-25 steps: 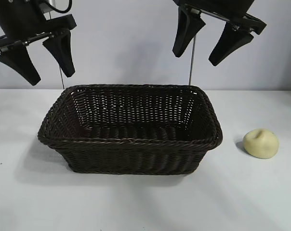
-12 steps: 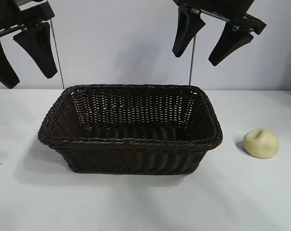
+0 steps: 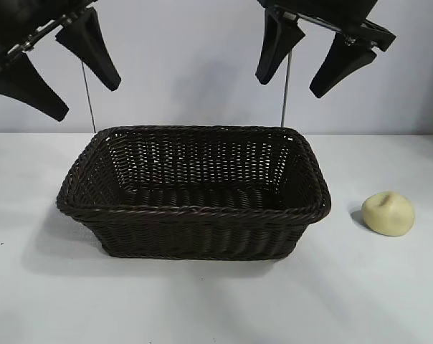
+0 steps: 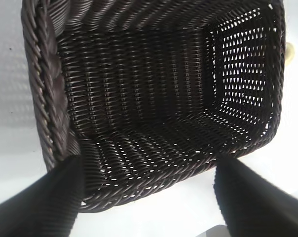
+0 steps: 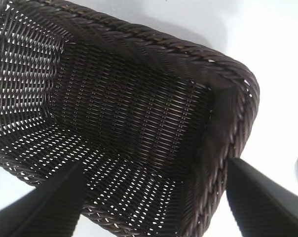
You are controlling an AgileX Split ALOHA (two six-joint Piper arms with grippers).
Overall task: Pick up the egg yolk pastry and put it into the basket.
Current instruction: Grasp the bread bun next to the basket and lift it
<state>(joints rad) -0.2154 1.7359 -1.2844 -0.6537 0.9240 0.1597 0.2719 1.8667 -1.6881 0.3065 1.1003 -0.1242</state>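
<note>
The egg yolk pastry (image 3: pixel 388 213), a small pale yellow lump, lies on the white table to the right of the basket (image 3: pixel 195 210). The dark woven basket stands in the middle with nothing inside. My left gripper (image 3: pixel 86 100) hangs open high above the basket's left end. In the left wrist view the left gripper (image 4: pixel 149 163) has only the basket (image 4: pixel 45 98) and table below its fingers. My right gripper (image 3: pixel 289 87) hangs open high above the basket's back right part. The right wrist view has the right gripper (image 5: pixel 156 165) over the basket (image 5: pixel 154 42).
The white table (image 3: pixel 216 308) spreads out in front of and beside the basket. A thin metal rod (image 3: pixel 287 93) stands behind the basket near the right gripper, and another rod (image 3: pixel 89 100) stands at the back left.
The left gripper swung out to the left, then came back right and tilted, ending a little higher. The right gripper, basket and pastry have not moved.
</note>
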